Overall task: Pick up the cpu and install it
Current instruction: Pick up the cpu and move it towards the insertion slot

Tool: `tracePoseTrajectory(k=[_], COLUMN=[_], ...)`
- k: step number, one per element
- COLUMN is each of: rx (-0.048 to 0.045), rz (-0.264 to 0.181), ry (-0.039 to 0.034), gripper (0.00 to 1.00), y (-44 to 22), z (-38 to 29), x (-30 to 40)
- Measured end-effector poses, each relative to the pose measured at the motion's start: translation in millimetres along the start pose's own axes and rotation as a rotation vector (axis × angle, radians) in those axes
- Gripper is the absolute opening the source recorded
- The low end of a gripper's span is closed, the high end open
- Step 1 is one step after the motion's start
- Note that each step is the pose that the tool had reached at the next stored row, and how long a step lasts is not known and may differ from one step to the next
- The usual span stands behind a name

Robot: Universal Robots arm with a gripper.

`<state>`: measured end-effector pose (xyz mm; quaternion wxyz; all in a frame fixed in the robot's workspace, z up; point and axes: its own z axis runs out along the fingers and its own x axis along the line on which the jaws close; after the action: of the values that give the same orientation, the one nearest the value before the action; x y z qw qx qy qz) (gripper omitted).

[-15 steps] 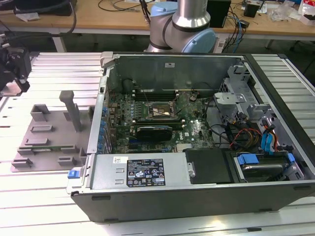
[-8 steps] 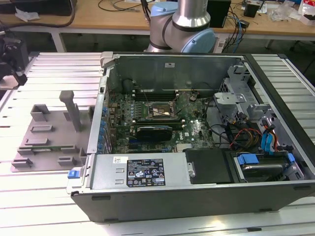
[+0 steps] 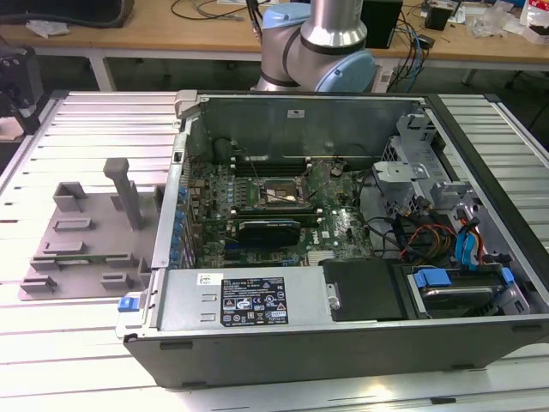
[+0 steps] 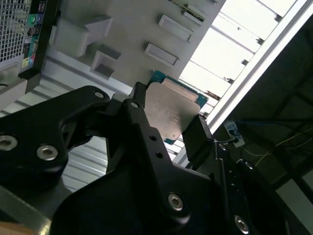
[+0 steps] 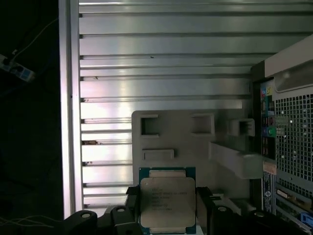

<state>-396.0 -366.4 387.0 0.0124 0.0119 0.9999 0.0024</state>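
Claw [image 5: 167,208] clamped on cpu [image 5: 167,199], slatted metal table [image 5: 166,49]

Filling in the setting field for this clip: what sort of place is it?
Probably a robotics lab bench for PC assembly: an open computer case lies on a slatted aluminium table, the robot arm is mounted behind it, and a cable-strewn workbench runs along the back.

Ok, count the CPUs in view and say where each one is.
1. The cpu is gripped in the pincer, with the grey tray behind it in the first wrist view. The case's motherboard socket looks empty.
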Motion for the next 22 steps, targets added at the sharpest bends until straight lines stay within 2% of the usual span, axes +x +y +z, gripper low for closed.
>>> tracePoseTrajectory(k=[3,8,10,13,18,20,22], rx=[0.0012,0.0032,0.0040,0.0042,0.0040,0.0040,0.0041], rz=[0.000,0.000,0.000,0.000,0.000,0.000,0.000], ry=[-0.0001,-0.0002,-0.0002,0.0001,-0.0002,-0.0002,-0.0002], gripper=[0.55,0.55,0.55,0.55,0.55,0.55,0.55], y=[1.7,3.1,3.7,3.9,4.4,4.5,4.7], z=[-15.0,-22.9,-28.5,-28.8,-28.0,-27.9,-27.7], x=[-0.4,-0.6,-0.7,-1.9,-26.2,-31.0,-38.9])
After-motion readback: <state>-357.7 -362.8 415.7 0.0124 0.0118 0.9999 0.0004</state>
